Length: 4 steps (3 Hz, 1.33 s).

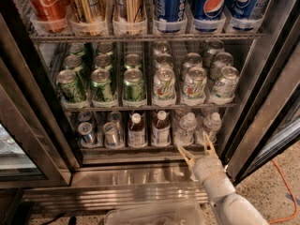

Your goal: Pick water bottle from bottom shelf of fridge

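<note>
Soft light fills the fridge point(29, 125); glare streaks its steel base panel point(126, 178) (the gripper point(197, 151) hovers there, fingers apart); bottom shelf point(140, 150) dimmer.

Top row: red cola can point(44, 3), gold cans point(86, 6), blue Pepsi cans point(208, 3), all in clear holders point(47, 28). Below: green cans point(103, 86) left, pale silver-green cans point(194, 83) right. Lowest: small silver cans point(86, 134), then two white-capped brown-drink bottles point(137, 131). Far right, orange cable point(286, 191) on speckled floor point(262, 191). At bottom edge, clear tub point(154, 215), just left of the hand point(197, 150), low right, fingers spread.
</note>
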{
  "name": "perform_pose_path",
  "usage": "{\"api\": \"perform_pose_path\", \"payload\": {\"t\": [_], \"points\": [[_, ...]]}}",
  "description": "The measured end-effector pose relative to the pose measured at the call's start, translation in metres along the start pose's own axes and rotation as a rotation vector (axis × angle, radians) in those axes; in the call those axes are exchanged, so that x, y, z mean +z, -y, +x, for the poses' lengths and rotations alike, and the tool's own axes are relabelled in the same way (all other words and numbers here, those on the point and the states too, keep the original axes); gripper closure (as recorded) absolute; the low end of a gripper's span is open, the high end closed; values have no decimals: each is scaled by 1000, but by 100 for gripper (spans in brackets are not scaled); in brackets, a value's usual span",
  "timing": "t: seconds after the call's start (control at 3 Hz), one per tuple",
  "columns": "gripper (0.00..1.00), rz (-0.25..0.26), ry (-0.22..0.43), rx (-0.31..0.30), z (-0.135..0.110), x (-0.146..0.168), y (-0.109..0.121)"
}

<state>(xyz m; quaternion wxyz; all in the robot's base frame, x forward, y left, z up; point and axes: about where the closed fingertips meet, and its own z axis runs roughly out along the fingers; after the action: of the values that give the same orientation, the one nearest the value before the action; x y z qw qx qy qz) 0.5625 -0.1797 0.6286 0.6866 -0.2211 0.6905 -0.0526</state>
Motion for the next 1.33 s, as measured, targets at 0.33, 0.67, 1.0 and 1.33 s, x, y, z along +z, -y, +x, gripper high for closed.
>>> {"api": "perform_pose_path", "payload": {"t": [0.33,0.67,1.0,1.33], "points": [[34,31,4,-9,1,4,1],[32,76,-8,-12,5,12,1],[32,135,-12,0,5,21,3],[33,172,-11,13,5,28,4]]}}
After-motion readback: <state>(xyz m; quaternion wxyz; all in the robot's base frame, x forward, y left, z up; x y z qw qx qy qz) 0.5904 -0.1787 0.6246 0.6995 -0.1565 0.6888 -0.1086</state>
